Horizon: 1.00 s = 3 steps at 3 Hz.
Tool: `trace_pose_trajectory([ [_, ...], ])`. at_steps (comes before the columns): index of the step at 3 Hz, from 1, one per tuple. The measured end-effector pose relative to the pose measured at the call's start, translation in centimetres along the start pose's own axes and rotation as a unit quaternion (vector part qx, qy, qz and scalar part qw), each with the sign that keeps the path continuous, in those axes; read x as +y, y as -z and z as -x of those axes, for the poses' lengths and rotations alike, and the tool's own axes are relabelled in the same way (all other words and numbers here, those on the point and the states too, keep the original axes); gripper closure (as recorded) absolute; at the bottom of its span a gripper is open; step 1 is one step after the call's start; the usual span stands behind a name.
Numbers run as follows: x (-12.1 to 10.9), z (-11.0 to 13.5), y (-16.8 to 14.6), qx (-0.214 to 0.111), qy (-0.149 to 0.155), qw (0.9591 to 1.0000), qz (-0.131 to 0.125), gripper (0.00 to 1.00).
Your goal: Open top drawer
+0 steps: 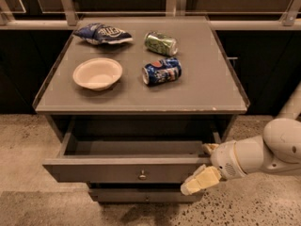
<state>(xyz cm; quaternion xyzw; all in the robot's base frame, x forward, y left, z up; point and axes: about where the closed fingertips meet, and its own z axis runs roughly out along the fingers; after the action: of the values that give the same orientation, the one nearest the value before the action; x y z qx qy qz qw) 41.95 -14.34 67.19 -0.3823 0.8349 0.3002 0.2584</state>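
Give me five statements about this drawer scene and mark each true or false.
1. The top drawer is pulled out. True.
2. The gripper is at the drawer's left end. False: it is at the right end of the drawer front.
3. Both cans stand upright. False: the green can and the blue can lie on their sides.
4. The white bowl sits on the cabinet top, left of the blue can. True.
5. The chip bag lies inside the drawer. False: it lies at the back left of the cabinet top.

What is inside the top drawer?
The top drawer shows bare grey floor; the part behind its front panel is hidden. The gripper is at its right corner.
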Motion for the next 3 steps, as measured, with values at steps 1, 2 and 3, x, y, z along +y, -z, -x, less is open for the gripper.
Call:
trace_pose_trajectory([
  [1,0.1,0.1,0.1,0.0,0.0,1.0,0.0,0.0],
  [2,2.8,-1.8,2.5,0.037,-0.007,0.9992,-0.009,0.0],
  [3,7.3,-4.7,6.4,0.1,-0.015,0.9945,-0.028,0.0],
])
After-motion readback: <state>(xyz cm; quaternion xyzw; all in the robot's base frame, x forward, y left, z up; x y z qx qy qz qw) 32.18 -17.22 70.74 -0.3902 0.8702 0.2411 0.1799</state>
